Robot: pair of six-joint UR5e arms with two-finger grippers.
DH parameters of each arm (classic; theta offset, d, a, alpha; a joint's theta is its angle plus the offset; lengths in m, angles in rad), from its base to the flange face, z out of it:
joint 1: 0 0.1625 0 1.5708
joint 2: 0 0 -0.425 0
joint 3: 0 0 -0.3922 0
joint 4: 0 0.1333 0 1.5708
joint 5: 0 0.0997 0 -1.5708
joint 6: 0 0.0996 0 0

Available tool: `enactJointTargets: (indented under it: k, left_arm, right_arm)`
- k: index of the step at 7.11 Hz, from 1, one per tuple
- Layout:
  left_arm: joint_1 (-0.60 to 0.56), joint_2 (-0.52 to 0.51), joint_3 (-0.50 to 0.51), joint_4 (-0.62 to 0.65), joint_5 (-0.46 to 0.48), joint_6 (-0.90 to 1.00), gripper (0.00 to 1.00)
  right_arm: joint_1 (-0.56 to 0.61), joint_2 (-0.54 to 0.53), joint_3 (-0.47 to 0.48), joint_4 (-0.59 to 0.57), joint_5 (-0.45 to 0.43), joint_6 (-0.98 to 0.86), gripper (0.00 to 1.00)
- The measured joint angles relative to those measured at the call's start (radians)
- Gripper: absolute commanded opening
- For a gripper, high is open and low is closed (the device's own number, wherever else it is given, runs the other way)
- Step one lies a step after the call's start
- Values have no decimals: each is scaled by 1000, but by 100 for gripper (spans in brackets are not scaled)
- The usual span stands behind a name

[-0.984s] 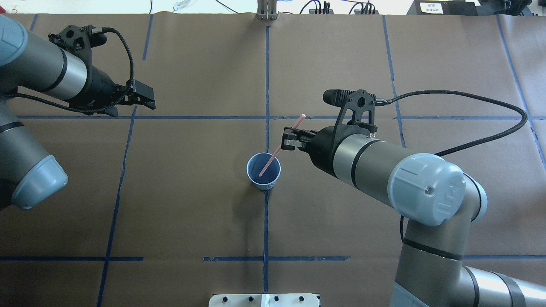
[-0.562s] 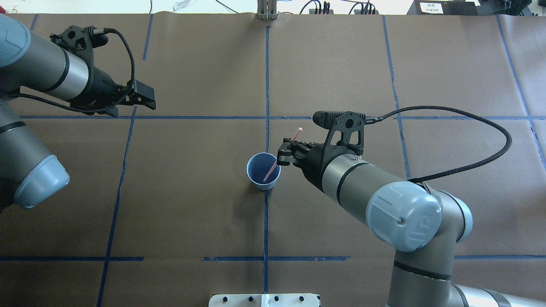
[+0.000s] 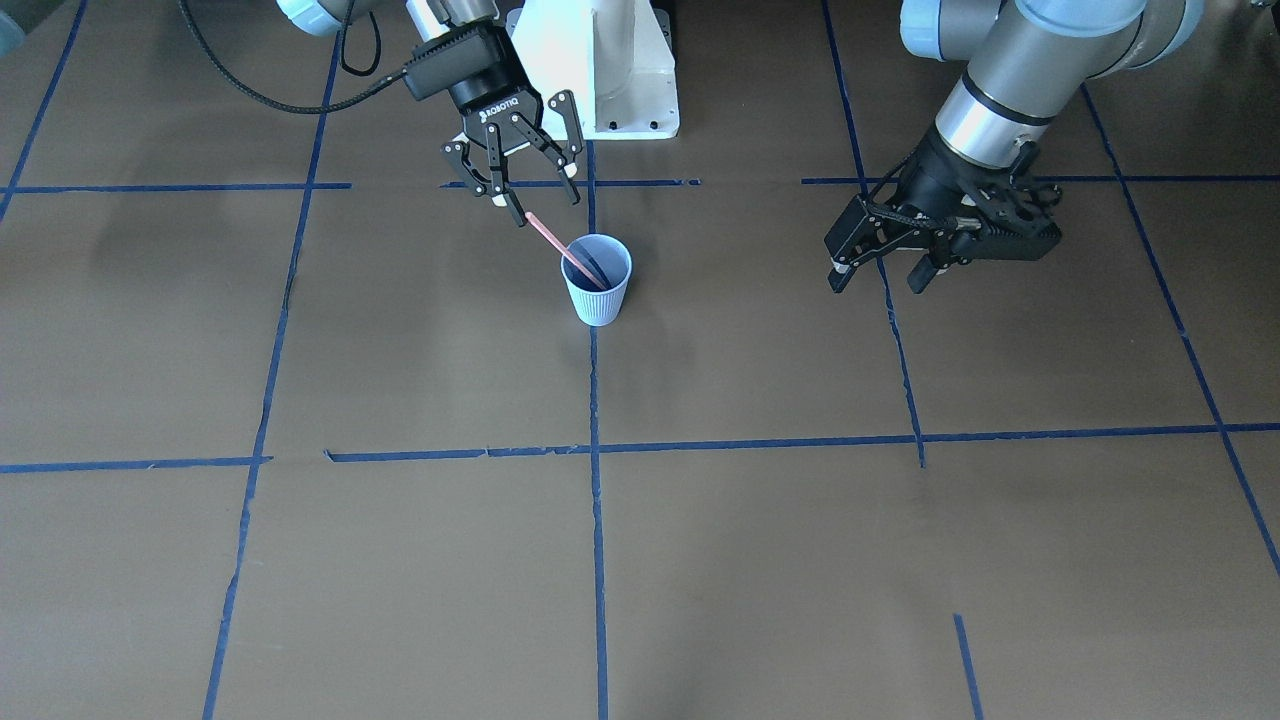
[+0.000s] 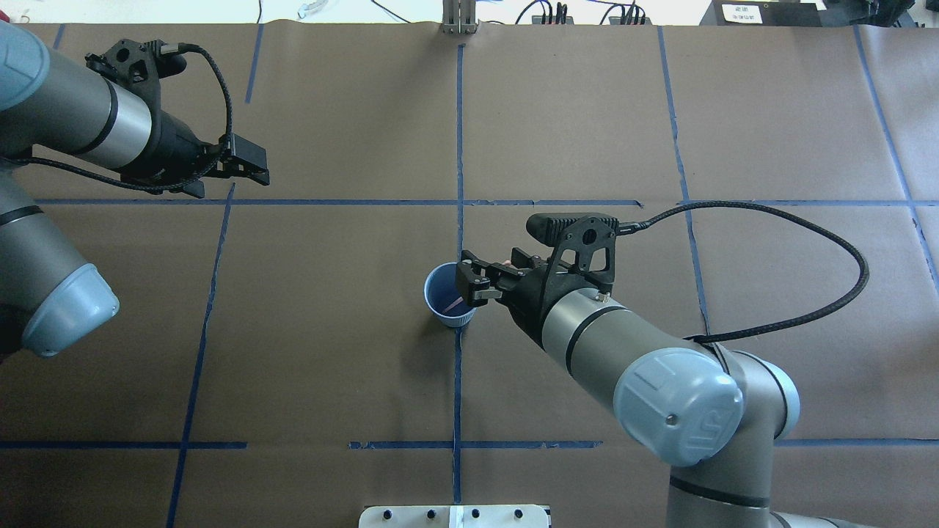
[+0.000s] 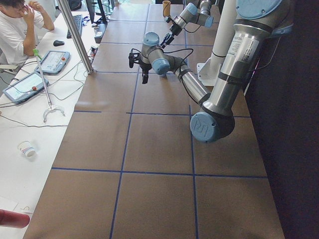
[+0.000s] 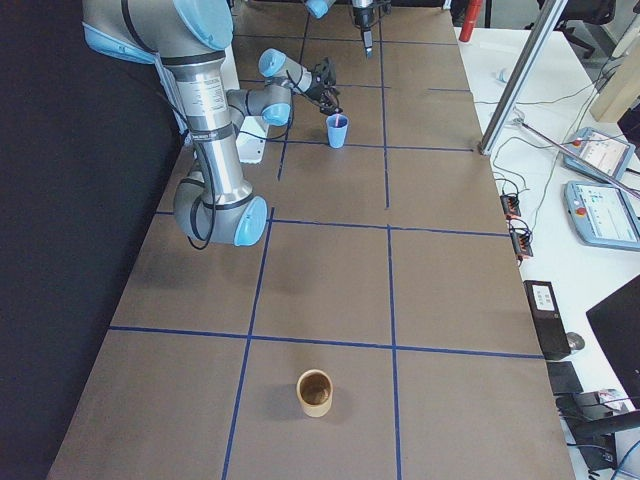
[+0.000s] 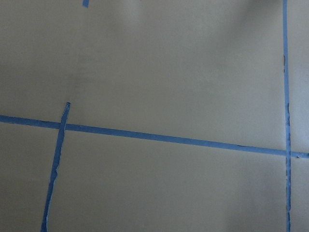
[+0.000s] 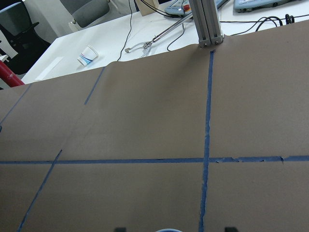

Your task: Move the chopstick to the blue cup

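Far left in the overhead view, the left arm reaches forward over the table [image 4: 330, 345]. The left gripper [image 4: 248, 167] hangs above a blue tape line [image 4: 217, 249], fingers spread and holding nothing, well apart from the cup. Mid-table the blue cup [image 4: 442, 293] stands upright. The chopstick [image 3: 558, 246] leans in it, lower end inside, upper end slanting out over the rim toward the robot's right. The right arm slants in low from the right. The right gripper [image 3: 540, 200] hovers at the cup's rim with jaws wide apart and grips nothing. The stick's top lies just beside one fingertip; whether they touch cannot be told.
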Motion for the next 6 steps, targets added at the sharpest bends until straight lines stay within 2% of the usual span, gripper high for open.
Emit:
enactJointTargets:
  k: [1,3,4,5,6]
  left_arm:
    - [-21,16,4,3,4,71,100]
    - [-91,86,19,8,3,305,100]
    - [-140,108,41,10,-1,423,100]
    - [-190,115,72,11,-11,522,100]
    - [-259,117,126,11,-40,651,100]
  right_arm:
    - [66,-43,22,1,103,-13,100]
    - [317,-196,22,5,455,-100,100]
    - [475,-268,-8,5,631,-214,100]
    - [629,-305,-71,4,790,-361,100]
    - [790,-319,-180,3,957,-551,100]
